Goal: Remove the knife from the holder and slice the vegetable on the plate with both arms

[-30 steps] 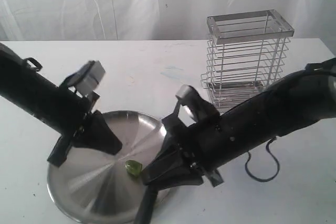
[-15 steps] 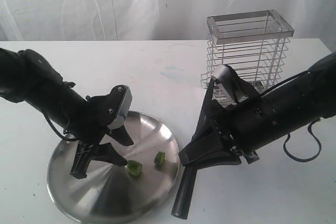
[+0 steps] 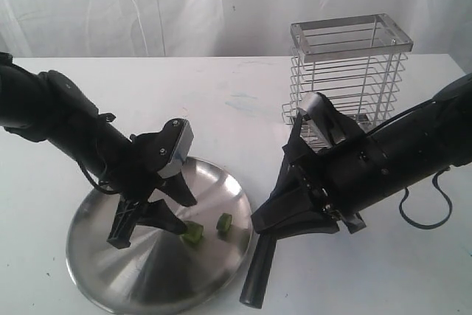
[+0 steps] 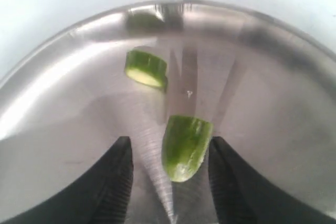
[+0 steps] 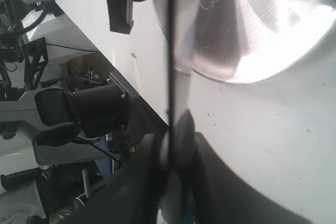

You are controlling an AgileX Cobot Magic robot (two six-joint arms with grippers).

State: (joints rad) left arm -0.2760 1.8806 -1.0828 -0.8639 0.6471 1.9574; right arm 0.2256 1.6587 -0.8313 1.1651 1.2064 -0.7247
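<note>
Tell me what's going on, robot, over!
Left gripper open, straddling bigger vegetable piece. Right gripper shut on knife, beside plate. Smaller vegetable piece lies apart. Holder behind, not in the way.

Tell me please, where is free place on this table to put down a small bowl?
Free: the table at the back, between the left arm and the holder; and the front right corner, past the knife. Crowded: the plate, with the left gripper over the vegetable pieces and the right gripper beside its rim.
</note>
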